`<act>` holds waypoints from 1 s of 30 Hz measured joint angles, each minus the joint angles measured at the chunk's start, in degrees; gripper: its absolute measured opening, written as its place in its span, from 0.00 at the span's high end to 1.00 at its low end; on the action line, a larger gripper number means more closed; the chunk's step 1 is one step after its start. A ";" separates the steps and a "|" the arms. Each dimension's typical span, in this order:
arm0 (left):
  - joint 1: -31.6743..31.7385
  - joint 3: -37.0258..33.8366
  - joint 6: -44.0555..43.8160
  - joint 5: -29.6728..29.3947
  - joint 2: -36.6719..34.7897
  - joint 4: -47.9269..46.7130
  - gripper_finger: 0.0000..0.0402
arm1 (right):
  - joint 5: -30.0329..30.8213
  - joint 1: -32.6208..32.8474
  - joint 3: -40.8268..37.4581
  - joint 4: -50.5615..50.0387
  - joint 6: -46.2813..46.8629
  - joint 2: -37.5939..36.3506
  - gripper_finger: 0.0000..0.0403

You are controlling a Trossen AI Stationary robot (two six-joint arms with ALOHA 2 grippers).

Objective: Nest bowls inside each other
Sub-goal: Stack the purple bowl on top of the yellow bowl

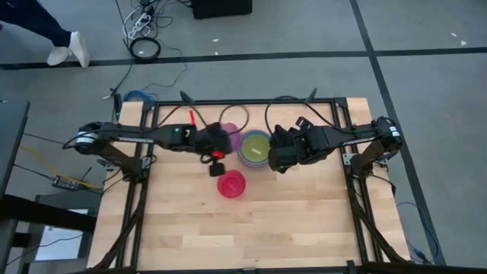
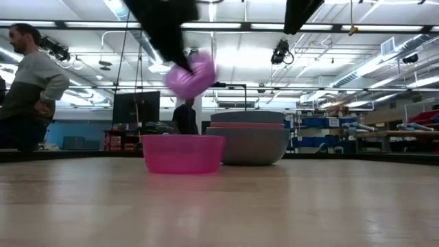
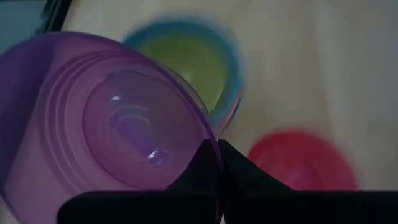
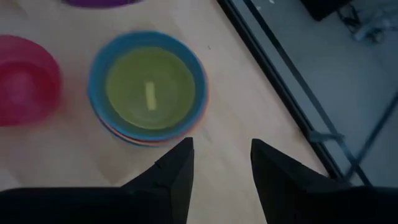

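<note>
A purple bowl [image 3: 106, 124] hangs tilted in the air, with my left gripper [image 3: 219, 146] shut on it. In the low view the purple bowl [image 2: 191, 74] is well above the table. Just beyond it stands a stack of nested bowls [image 1: 255, 147], yellow innermost inside blue ones, resting on its base on the table. A pink-red bowl [image 1: 231, 184] stands alone, upright, nearer the front edge. My right gripper [image 4: 221, 155] hovers open above the table beside the stack [image 4: 148, 87], with nothing between its fingers. My left gripper pinches the purple bowl's rim [image 3: 208, 144], one finger inside the bowl and one outside. The fingers slant down from the table's left side. The bowl is lifted clear of the table and tipped, its opening turned toward the wrist camera.
Black frame rails [image 1: 243, 104] run along the table's far, left and right edges. Bare wood lies across the near half of the table [image 1: 243, 236]. A person [image 2: 31, 89] stands in the room beyond the table.
</note>
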 joint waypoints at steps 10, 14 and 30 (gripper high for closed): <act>0.69 8.48 2.51 1.67 12.02 -0.12 0.99 | 0.91 3.41 -0.33 -4.36 5.41 -0.59 0.64; 0.80 10.50 4.09 1.90 15.96 0.91 0.99 | 0.37 4.78 -0.33 -4.27 6.33 -0.52 0.64; 1.75 15.61 1.86 6.01 20.01 1.84 0.77 | -0.93 7.73 -0.50 -4.22 10.22 -0.44 0.64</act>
